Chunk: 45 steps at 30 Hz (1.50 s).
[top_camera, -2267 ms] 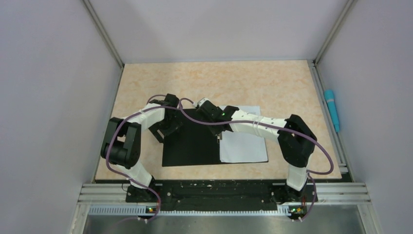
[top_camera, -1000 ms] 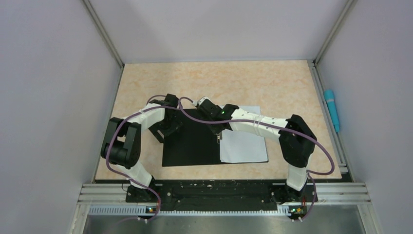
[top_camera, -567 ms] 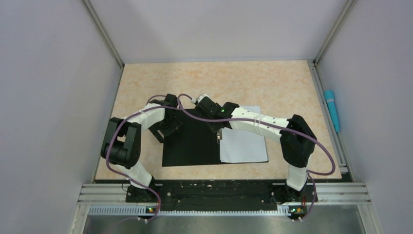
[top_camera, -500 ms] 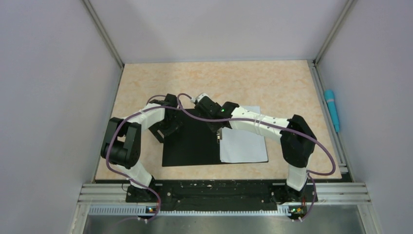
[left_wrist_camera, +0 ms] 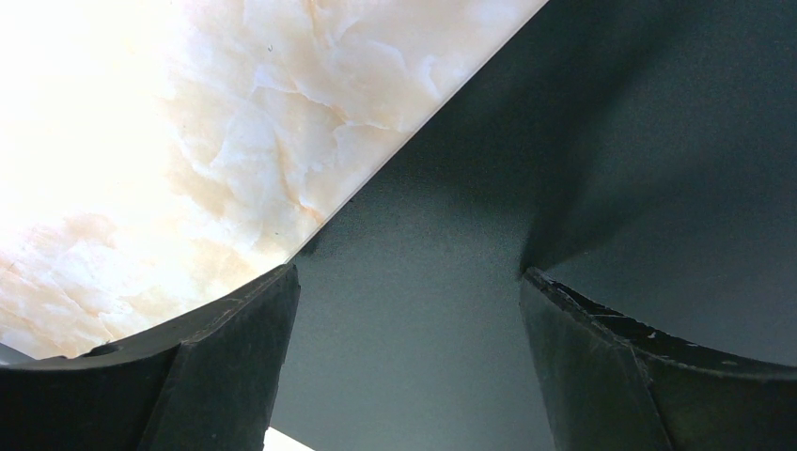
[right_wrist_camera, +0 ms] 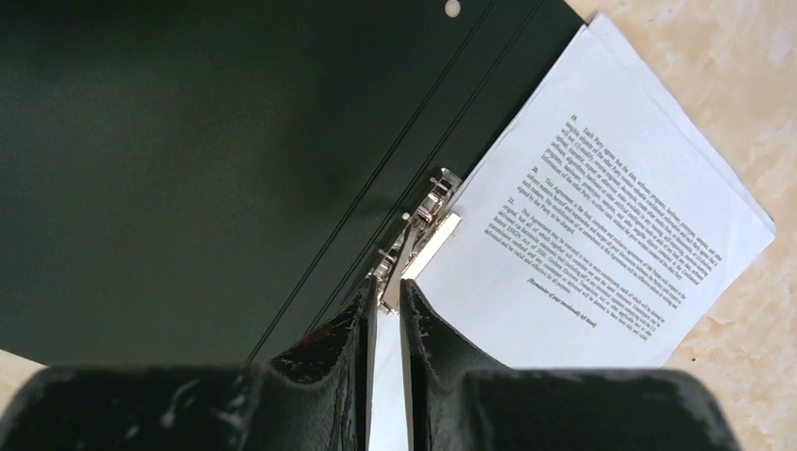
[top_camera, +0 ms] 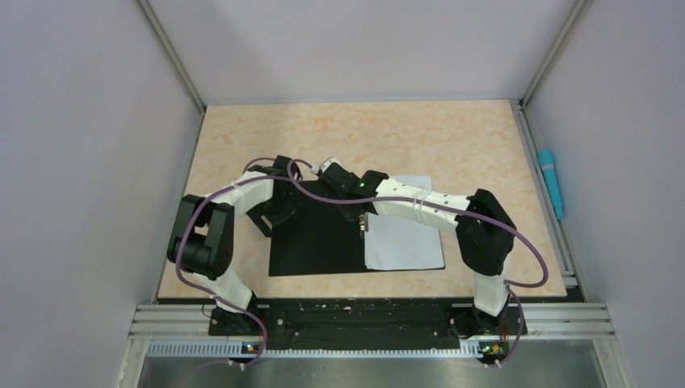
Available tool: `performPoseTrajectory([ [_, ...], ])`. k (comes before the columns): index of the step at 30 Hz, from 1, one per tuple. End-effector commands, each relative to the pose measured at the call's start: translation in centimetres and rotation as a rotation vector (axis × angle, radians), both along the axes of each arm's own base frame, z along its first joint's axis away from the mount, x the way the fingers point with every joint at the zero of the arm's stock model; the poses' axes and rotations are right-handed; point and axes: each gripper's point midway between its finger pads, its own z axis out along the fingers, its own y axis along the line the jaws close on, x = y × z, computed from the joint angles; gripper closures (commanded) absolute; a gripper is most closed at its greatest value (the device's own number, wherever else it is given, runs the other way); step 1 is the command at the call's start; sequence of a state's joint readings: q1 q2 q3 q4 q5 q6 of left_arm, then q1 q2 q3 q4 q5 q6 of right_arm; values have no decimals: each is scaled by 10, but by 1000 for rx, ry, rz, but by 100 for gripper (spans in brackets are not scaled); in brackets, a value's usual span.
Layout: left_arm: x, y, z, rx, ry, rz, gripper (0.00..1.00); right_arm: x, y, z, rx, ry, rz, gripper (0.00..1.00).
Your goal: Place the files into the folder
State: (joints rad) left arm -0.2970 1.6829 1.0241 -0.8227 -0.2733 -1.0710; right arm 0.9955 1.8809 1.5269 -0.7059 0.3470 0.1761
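The folder (top_camera: 317,242) lies open and flat on the bench (top_camera: 388,133), black inner face up. The files (top_camera: 408,242) lie flat on the leaf to the right of the spine, printed side up and slightly fanned. Their left edge meets the metal spine clip (right_wrist_camera: 420,225).

Left hand (left_wrist_camera: 404,366): positioned low over the far-left corner of the folder. Its fingers (left_wrist_camera: 226,366) stand wide apart, with only the black cover and the bench edge visible between them.

Right hand (right_wrist_camera: 385,310): positioned over the spine. Its fingers are nearly together, leaving a narrow slit. The near end of the clip reaches the fingertips, but whether it is clamped cannot be determined.

A blue stick (top_camera: 551,182) lies on the right rail, well apart from the folder.
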Motion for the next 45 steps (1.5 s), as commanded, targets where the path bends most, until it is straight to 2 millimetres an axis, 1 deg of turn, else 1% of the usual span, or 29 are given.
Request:
performPoseTrajectory([
  [1, -39, 18, -33, 84, 170, 2, 8, 1, 9, 1, -12, -17, 12, 86],
  [7, -39, 18, -33, 85, 169, 5, 8, -1, 8, -2, -21, -16, 12, 87],
  [18, -39, 17, -33, 83, 172, 11, 8, -5, -2, -7, -54, -16, 4, 89],
  [29, -39, 18, -34, 72, 177, 24, 8, -10, -7, -11, -62, -1, -1, 90],
  [35, -39, 19, -34, 66, 180, 31, 8, -12, -12, -8, -52, -9, -13, 93],
  [41, -39, 19, -34, 64, 185, 43, 9, -20, -15, -10, -10, 6, -20, 96],
  [45, -39, 20, -34, 65, 189, 47, 9, -28, -19, -18, 3, 31, -24, 99],
])
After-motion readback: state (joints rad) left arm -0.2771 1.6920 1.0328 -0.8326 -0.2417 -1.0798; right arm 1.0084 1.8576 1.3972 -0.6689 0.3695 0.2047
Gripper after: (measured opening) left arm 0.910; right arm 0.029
